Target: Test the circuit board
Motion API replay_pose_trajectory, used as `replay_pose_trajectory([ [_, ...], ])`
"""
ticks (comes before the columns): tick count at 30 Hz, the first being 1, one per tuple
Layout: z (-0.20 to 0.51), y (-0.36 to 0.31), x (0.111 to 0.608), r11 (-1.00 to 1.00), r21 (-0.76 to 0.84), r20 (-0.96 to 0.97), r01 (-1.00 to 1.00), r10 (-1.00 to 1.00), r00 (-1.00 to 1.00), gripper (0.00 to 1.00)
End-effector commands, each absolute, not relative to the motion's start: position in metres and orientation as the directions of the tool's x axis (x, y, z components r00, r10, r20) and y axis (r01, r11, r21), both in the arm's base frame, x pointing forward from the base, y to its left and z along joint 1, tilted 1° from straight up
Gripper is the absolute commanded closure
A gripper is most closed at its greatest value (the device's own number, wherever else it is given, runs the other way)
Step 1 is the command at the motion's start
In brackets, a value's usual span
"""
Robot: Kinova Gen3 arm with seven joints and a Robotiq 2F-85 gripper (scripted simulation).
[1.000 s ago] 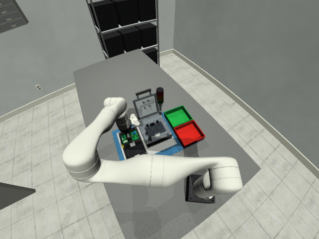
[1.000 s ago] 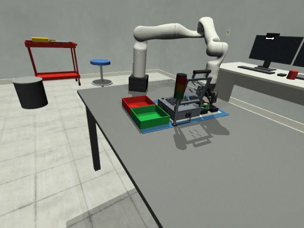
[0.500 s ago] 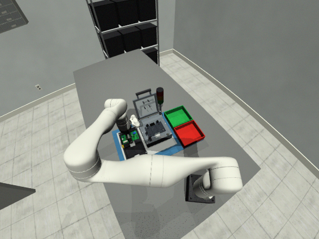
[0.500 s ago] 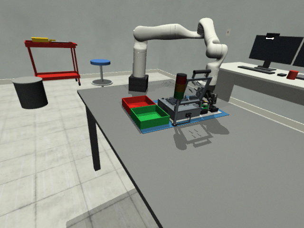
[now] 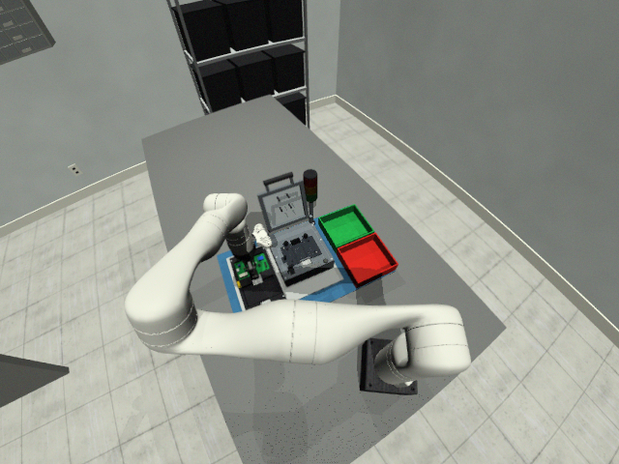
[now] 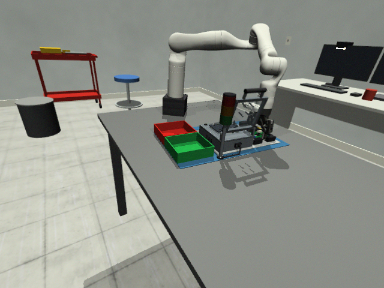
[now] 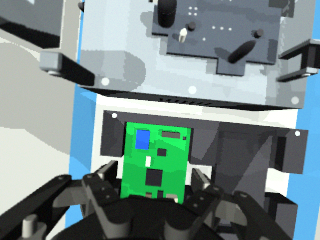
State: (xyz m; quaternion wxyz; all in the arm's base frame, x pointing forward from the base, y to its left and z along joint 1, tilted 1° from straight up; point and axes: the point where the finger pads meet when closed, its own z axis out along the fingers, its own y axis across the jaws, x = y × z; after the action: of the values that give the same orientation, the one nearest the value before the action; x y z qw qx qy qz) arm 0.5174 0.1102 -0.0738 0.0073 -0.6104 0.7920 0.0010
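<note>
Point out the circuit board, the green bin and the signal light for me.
circuit board (image 7: 156, 165): wrist view, middle of its green face.
green bin (image 5: 346, 225): top view, its inner floor.
signal light (image 6: 227, 108): exterior view, middle of the dark stacked column.
</note>
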Motion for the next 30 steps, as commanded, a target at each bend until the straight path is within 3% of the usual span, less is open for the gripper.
replay_pose_trajectory([
  [1,-0.0729,0.1103,0.5180,0.255,-0.009,-0.014,-0.967,-0.967,-0.255,0.00],
  [13,-0.0729,0.1103,0.5180,0.255,-0.009,-0.014,-0.967,-0.967,-0.255,0.00],
  [14,-0.0729,0.1103,0.5180,0.255,-0.009,-0.014,-0.967,-0.967,-0.255,0.07],
  [25,-0.0729,0.1103,0.5180,0.255,-0.009,-0.014,-0.967,-0.967,-0.255,0.07],
  [26,-0.0729,0.1103,0.5180,0.255,-0.009,-0.014,-0.967,-0.967,-0.255,0.13],
  [30,-0.0729,0.1103,0.5180,0.255,-0.009,-0.014,-0.967,-0.967,-0.255,0.13],
])
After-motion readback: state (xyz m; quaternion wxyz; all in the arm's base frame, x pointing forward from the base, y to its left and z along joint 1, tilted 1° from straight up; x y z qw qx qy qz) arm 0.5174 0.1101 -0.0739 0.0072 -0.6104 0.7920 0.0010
